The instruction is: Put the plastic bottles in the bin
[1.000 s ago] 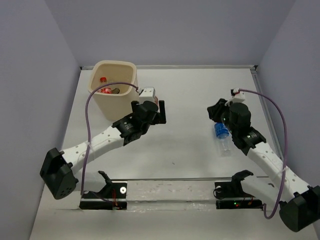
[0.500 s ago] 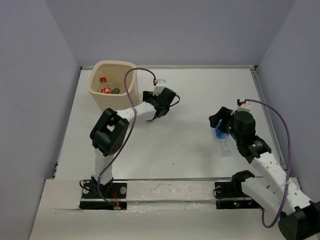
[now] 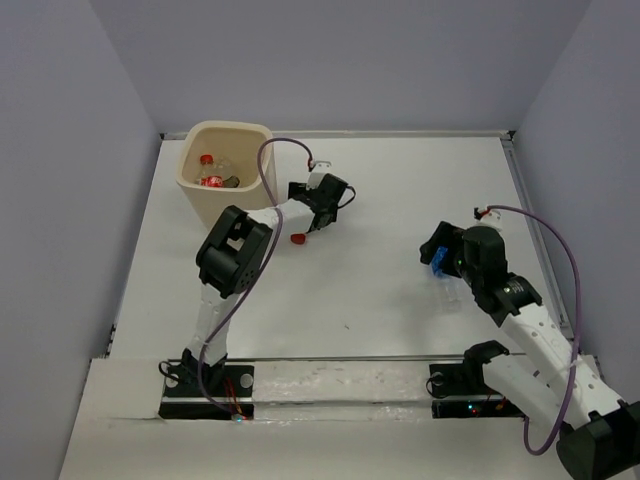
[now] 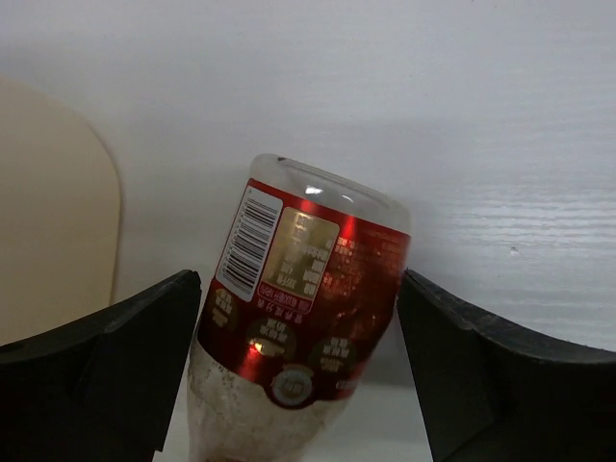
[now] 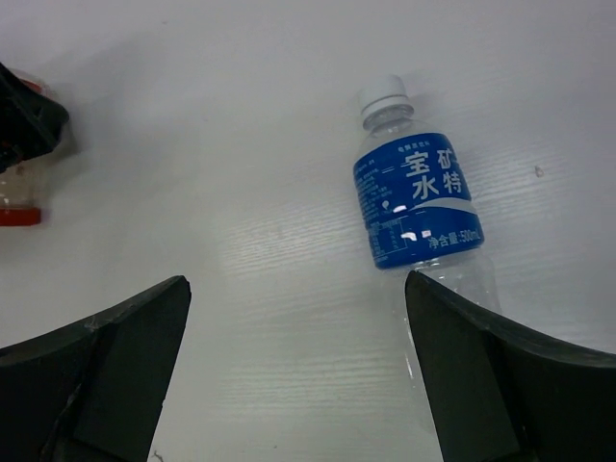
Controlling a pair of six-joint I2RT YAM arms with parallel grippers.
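A red-labelled plastic bottle (image 4: 298, 298) lies on the white table beside the bin (image 3: 225, 140), its red cap (image 3: 297, 239) pointing toward the arms. My left gripper (image 4: 298, 279) is open and straddles it: the left finger is right at the label and the right finger stands a small gap away. A blue-labelled bottle (image 5: 419, 197) with a white cap lies flat on the table. My right gripper (image 5: 296, 281) is open above it, the right finger over the bottle's clear body, with only bare table between the jaws. Red-capped bottles (image 3: 210, 178) lie inside the bin.
The bin's cream wall (image 4: 53, 212) is close to the left of my left gripper. Grey walls enclose the table (image 3: 380, 190) on three sides. A rail with both arm bases (image 3: 340, 380) runs along the near edge.
My right gripper has opened and come down over the blue-labelled bottle, which still lies on the table. My left arm has swung round and lowered its jaws over the red-labelled bottle, narrowing slightly.
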